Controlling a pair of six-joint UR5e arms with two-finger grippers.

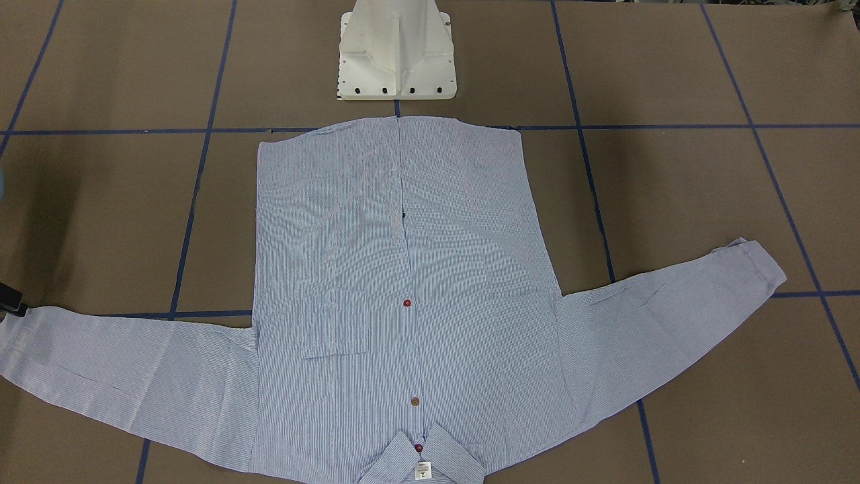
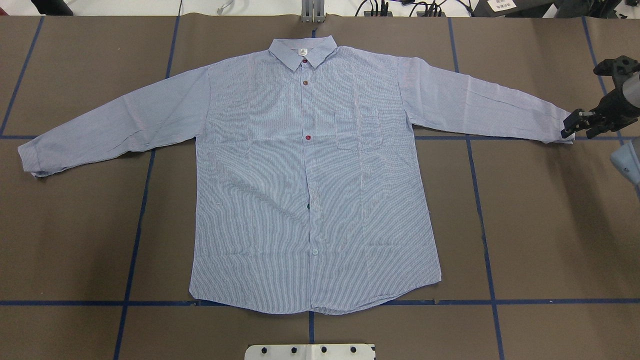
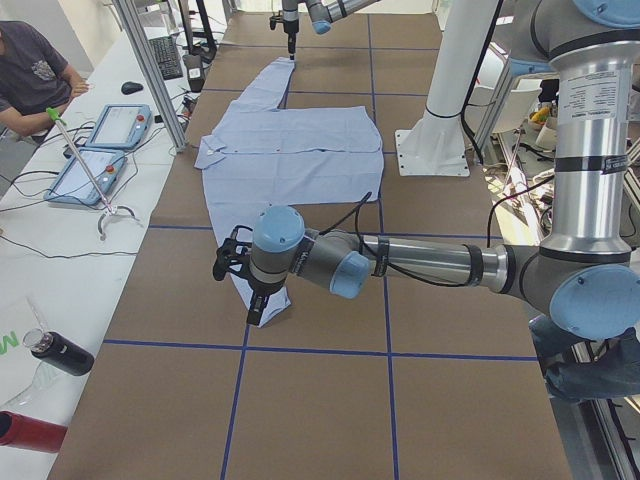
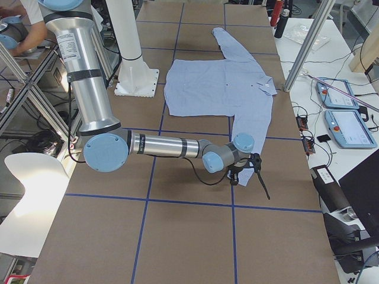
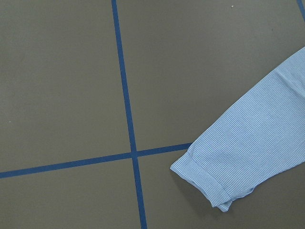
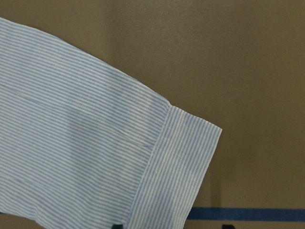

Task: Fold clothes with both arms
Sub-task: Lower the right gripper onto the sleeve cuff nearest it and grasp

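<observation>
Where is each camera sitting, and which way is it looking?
Front-facing: across the table, looking down at the shirt and the robot's white base.
Overhead: behind the robot, looking forward and down; right gripper by one cuff.
Left side: table's end; left arm near, left gripper by the other cuff.
Right side: opposite end; right arm near.
Left wrist: down on the other cuff; no fingers show.
Right wrist: down on the first cuff; fingertips at bottom edge.
Both wrist views share striped cuff and blue tape.

Brown table (image 2: 550, 225) gridded with blue tape (image 2: 550, 301) — the striped shirt (image 2: 310, 175) lies flat, sleeves spread.
</observation>
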